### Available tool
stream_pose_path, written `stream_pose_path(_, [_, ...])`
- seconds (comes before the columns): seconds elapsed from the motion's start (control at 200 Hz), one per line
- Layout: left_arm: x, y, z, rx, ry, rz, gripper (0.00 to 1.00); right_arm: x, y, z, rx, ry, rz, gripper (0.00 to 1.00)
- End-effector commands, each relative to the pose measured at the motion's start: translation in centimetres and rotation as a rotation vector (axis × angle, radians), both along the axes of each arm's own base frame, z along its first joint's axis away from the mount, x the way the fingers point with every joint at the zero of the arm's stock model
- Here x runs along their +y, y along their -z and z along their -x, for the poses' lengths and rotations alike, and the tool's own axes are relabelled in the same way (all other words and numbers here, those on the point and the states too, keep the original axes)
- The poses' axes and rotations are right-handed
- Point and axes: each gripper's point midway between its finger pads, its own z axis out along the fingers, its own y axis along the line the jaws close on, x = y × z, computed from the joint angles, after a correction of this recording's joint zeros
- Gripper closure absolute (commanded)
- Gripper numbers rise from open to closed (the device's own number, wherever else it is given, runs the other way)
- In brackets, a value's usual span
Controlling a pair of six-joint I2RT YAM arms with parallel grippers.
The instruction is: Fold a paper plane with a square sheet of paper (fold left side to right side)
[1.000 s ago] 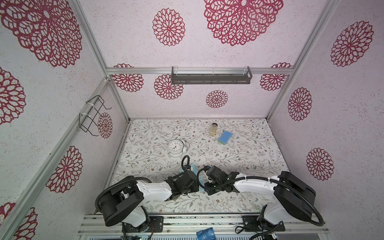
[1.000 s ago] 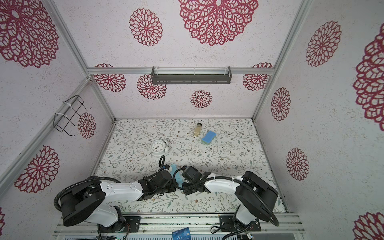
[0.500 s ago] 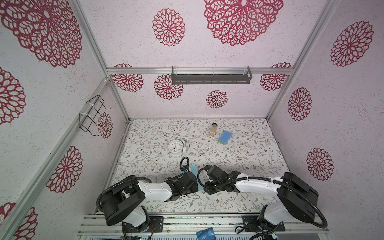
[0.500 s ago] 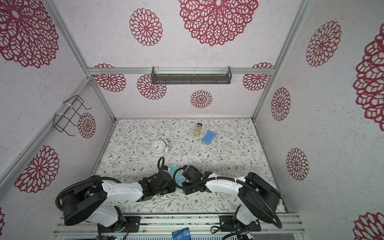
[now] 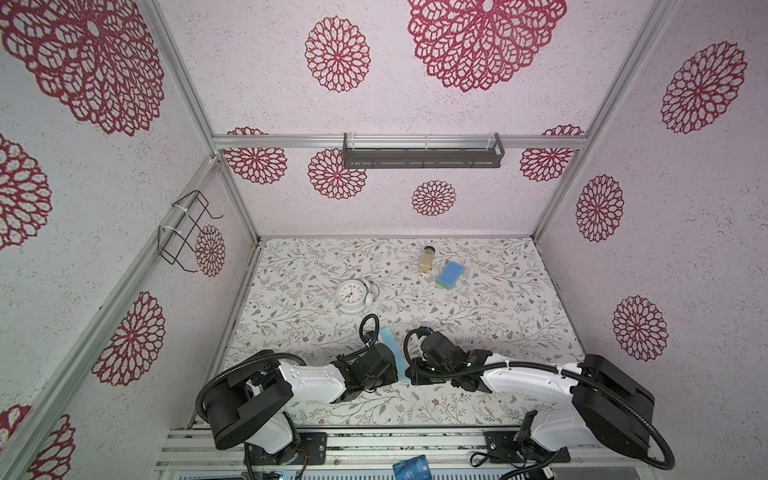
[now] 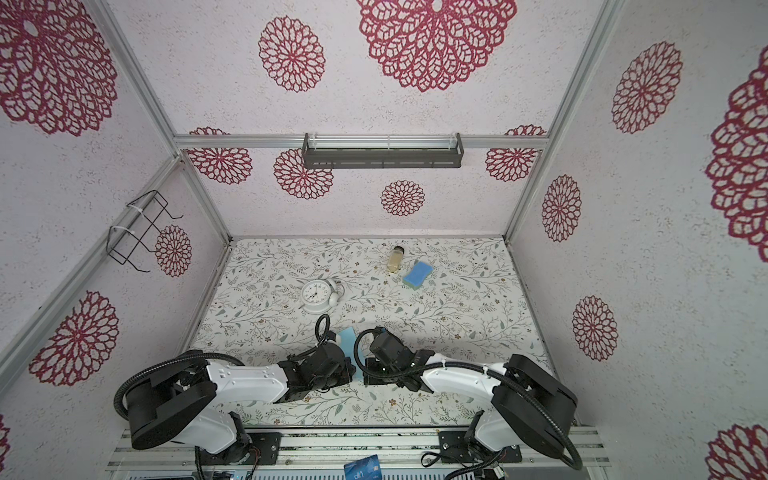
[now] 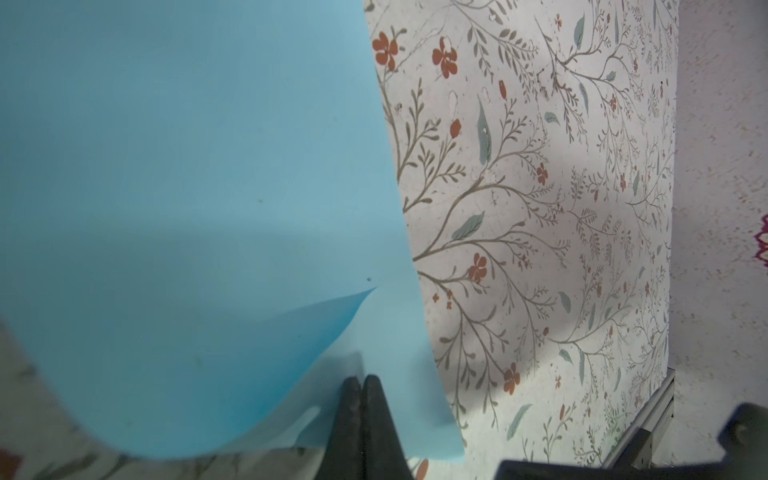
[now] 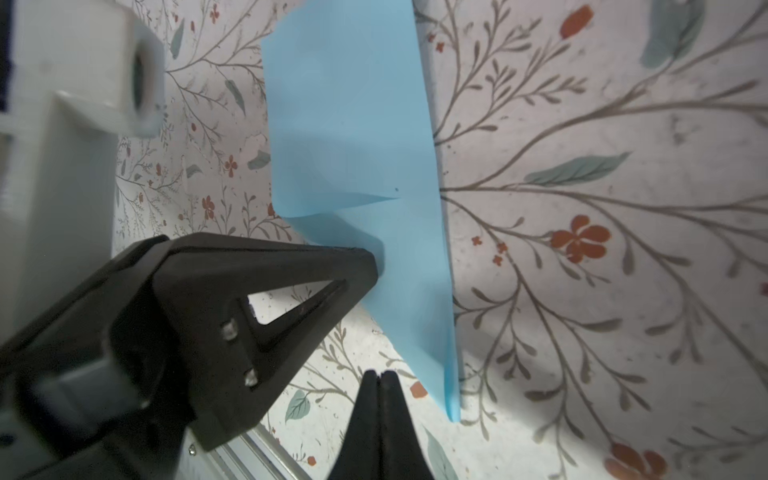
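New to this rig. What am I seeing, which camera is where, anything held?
Two white robot arms with pincer grippers work on a floral table. The two wide pictures come from one overhead stereo camera; the close-ups from a camera on each wrist. Between the arms lies a light blue paper sheet, partly folded. Farther back: a white clock, a blue sponge, a small jar. The left gripper is shut, tip against the paper; the right gripper is shut on nothing, beside it.

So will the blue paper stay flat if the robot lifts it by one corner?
Probably not. The sheet of paper looks thin, and one flap curls up off the table, so it would likely droop. It seems light, so a nudge might slide it. It may crumple easily too: a soft crease shows near the left gripper.
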Motion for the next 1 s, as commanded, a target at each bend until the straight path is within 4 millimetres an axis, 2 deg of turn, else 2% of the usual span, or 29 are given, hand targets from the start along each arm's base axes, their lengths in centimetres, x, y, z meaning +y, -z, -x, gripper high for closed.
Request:
stream_pose_path(0.0, [0.9, 1.7, 0.8, 0.044, -0.01, -0.064, 1.0, 1.5, -1.1, -0.6, 0.0, 0.019, -0.079, 1.0])
stream_pose_path(0.52, [0.7, 1.9, 1.0, 0.048, -0.007, -0.066, 1.0, 1.3, 2.2, -0.7, 0.026, 0.017, -0.015, 1.0])
stream_pose_path(0.695, [0.9, 2.0, 1.0, 0.05, -0.009, -0.069, 1.0, 0.1, 3.6, -0.2, 0.048, 0.032, 0.011, 1.0])
stream_pose_path(0.996, [1.1, 2.0, 1.1, 0.055, -0.015, -0.068, 1.0, -2.7, 4.8, 0.8, 0.07, 0.081, 0.033, 1.0])
